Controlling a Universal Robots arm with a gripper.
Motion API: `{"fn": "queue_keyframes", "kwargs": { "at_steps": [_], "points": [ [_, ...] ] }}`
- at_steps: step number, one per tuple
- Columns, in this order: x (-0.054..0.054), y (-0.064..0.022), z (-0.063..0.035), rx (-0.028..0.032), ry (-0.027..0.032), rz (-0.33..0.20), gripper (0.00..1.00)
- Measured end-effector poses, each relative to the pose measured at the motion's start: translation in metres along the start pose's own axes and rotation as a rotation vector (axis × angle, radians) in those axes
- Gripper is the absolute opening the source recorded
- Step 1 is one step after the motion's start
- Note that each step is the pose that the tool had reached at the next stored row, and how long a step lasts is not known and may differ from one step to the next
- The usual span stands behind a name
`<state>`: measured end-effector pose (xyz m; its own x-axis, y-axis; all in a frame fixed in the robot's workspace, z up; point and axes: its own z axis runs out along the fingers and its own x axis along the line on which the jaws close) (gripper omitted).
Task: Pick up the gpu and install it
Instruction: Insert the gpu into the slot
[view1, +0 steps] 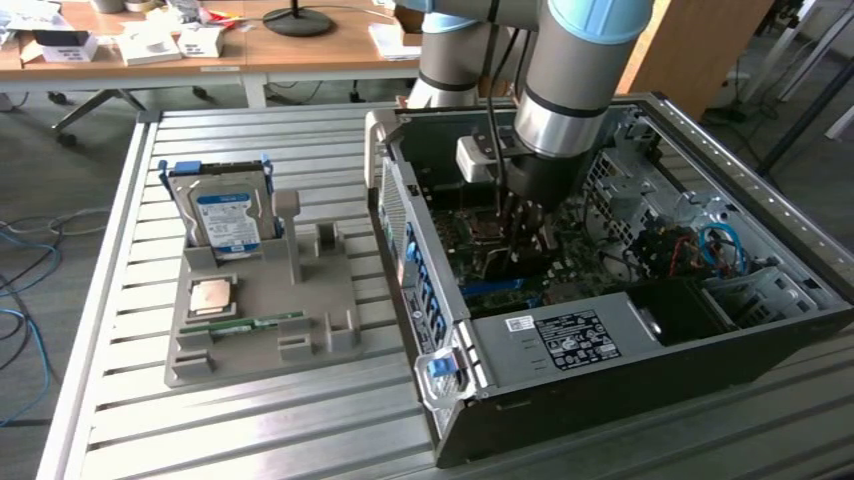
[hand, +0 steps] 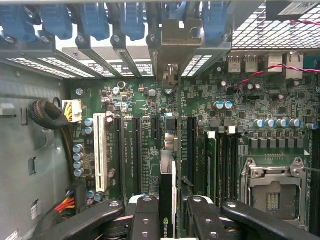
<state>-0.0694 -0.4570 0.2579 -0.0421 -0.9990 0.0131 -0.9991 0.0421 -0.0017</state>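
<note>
The gpu (hand: 166, 185) is picked up, clamped edge-on in the pincer (hand: 170, 210) over the motherboard (hand: 250, 100). The computer case (view1: 534, 420) sits at three o'clock of the parts tray (view1: 254, 350); seating looks unfinished.

From well back, my exterior camera looks steeply down across the slatted grey metal desk (view1: 267, 420) into the open black computer case (view1: 534, 425), while my wrist camera sits close inside, facing past the black jaws onto the green motherboard (hand: 145, 100) both views share.
</note>
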Motion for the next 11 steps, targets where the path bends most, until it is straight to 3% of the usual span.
{"fn": "queue_keyframes", "kwargs": {
  "at_steps": [11],
  "points": [
    [0.0,0.0012,0.0016,0.0001,-0.0003,0.0,0.26]
  ]
}}
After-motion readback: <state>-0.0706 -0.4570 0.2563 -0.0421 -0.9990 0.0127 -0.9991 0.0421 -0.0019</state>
